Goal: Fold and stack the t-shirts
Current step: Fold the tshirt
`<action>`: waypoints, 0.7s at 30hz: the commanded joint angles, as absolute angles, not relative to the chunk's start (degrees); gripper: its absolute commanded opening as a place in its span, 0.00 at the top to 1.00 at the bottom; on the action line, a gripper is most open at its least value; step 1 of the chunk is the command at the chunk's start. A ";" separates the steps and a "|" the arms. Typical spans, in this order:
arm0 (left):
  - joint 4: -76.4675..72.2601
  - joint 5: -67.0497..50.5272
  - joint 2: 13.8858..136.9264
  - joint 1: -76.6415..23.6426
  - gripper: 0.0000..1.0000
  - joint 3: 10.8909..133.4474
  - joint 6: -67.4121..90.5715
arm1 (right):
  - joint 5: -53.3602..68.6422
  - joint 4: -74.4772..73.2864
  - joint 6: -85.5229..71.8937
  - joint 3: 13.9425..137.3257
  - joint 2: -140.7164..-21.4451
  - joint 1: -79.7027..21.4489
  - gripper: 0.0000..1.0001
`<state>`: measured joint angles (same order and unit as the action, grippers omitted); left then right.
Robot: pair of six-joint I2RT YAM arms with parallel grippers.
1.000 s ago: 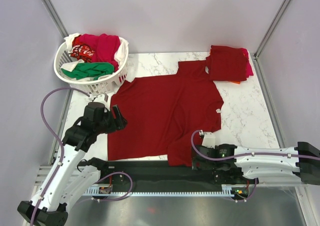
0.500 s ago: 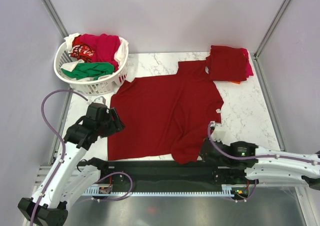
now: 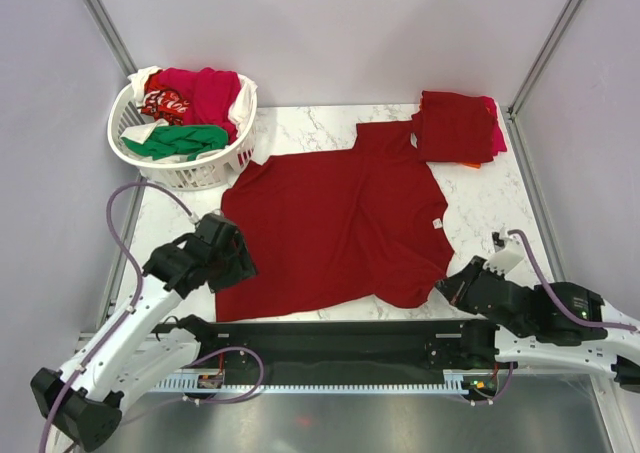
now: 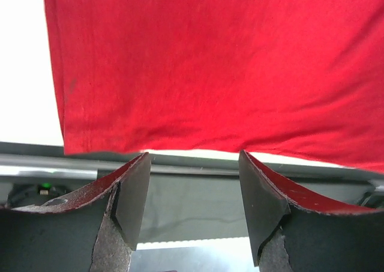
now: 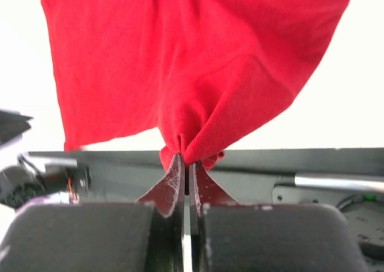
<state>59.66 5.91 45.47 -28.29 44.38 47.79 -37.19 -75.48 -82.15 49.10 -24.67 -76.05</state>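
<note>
one limp, light dark red t-shirt (image 3: 335,228) on the tabletop (image 3: 480,208): right fingers (image 5: 170,191) pinch its near right corner; left fingers (image 4: 129,194), spread, should take the near left corner.

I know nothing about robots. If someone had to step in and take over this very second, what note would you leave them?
Right gripper: shut, pinching the near right corner of the dark red t-shirt that lies spread out.
Left gripper: open at that shirt's near left hem, holding nothing.
Done: a folded stack sits at the far right corner of the table.
Left to do: fold this shirt, add it to the stack, then handle the unfolded shirts in the white basket at far left.
</note>
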 commanded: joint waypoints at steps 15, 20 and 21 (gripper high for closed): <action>65.39 17.14 62.56 -47.98 0.36 39.90 73.82 | -46.85 -72.78 -62.14 57.48 -29.53 -75.50 1.00; 65.57 15.47 70.83 -54.48 0.37 40.34 77.95 | -47.46 -73.21 -61.18 58.01 -32.24 -75.41 1.00; 65.57 15.38 72.41 -55.28 0.39 40.25 78.57 | -47.37 -73.39 -61.00 58.18 -33.04 -75.41 1.00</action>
